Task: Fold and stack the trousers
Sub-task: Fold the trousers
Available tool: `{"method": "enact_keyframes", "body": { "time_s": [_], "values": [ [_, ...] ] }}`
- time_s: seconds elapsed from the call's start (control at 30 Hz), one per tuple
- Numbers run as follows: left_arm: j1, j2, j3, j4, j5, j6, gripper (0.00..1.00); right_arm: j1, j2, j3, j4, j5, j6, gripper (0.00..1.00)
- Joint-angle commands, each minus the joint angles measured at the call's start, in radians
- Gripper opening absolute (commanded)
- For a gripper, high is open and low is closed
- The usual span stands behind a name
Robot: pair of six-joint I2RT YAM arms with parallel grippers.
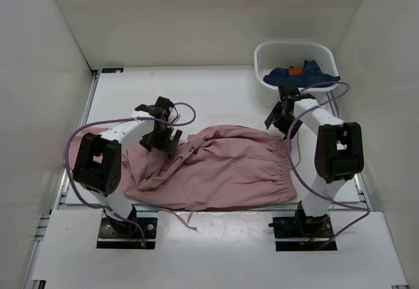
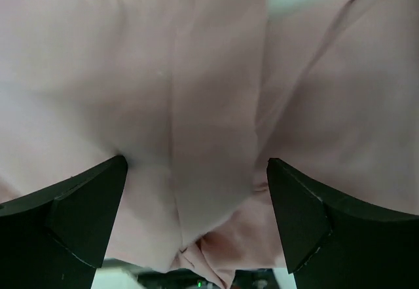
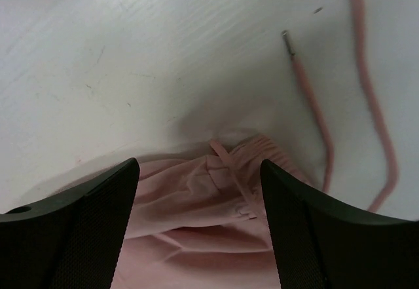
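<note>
The dusty-pink trousers (image 1: pixel 222 168) lie spread and wrinkled across the middle of the table, with the gathered waist at the right. My left gripper (image 1: pixel 163 141) is over their upper left part. In the left wrist view it (image 2: pixel 196 197) is open, with pink fabric (image 2: pixel 196 105) filling the space between its dark fingers (image 2: pixel 78 217). My right gripper (image 1: pixel 279 122) is at the waist's far right corner. In the right wrist view it (image 3: pixel 200 204) is open over the waistband (image 3: pixel 209 197). Two thin pink drawstrings (image 3: pixel 314 112) trail over the white table.
A white basket (image 1: pixel 262 53) at the back right holds a dark blue garment with an orange patch (image 1: pixel 298 73). White walls enclose the table on three sides. A drawstring end (image 1: pixel 186 218) lies at the table's front edge. Purple cables loop round both arms.
</note>
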Motion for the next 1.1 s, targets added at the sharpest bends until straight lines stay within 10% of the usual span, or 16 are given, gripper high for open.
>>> {"method": "enact_keyframes", "body": {
  "time_s": [0.0, 0.1, 0.13, 0.17, 0.2, 0.23, 0.33, 0.67, 0.97, 1.07],
  "values": [
    [-0.002, -0.008, -0.058, -0.026, -0.025, -0.001, 1.0, 0.017, 0.038, 0.032, 0.006, -0.123, 0.035, 0.8],
    [0.009, 0.022, -0.067, -0.026, -0.034, -0.001, 0.73, 0.03, 0.092, 0.022, -0.021, -0.154, 0.058, 0.83],
    [0.04, 0.038, -0.067, -0.017, -0.048, -0.001, 0.56, 0.03, 0.103, 0.021, -0.021, -0.166, 0.058, 0.83],
    [0.056, 0.038, -0.057, -0.017, -0.048, -0.001, 0.14, 0.03, 0.113, -0.006, -0.021, -0.177, 0.058, 0.8],
    [0.073, 0.047, -0.043, -0.008, -0.048, -0.001, 0.14, 0.039, 0.113, -0.015, -0.021, -0.19, 0.058, 0.74],
    [0.09, 0.047, -0.026, -0.008, -0.048, -0.001, 0.14, 0.039, 0.113, -0.024, -0.021, -0.19, 0.058, 0.44],
    [0.151, 0.024, 0.075, -0.017, -0.037, -0.001, 0.14, 0.03, 0.123, -0.025, -0.031, -0.181, 0.046, 0.0],
    [0.49, -0.155, 0.433, 0.004, 0.056, -0.001, 0.14, -0.124, -0.222, -0.055, -0.075, 0.03, -0.007, 0.0],
    [0.539, -0.346, -0.099, 0.018, 0.226, -0.001, 0.34, -0.147, -0.442, -0.238, -0.091, 0.048, -0.079, 0.0],
    [0.539, -0.346, -0.185, 0.047, 0.236, -0.001, 0.34, -0.113, -0.399, -0.217, -0.068, -0.016, -0.107, 0.2]
  ]
}}
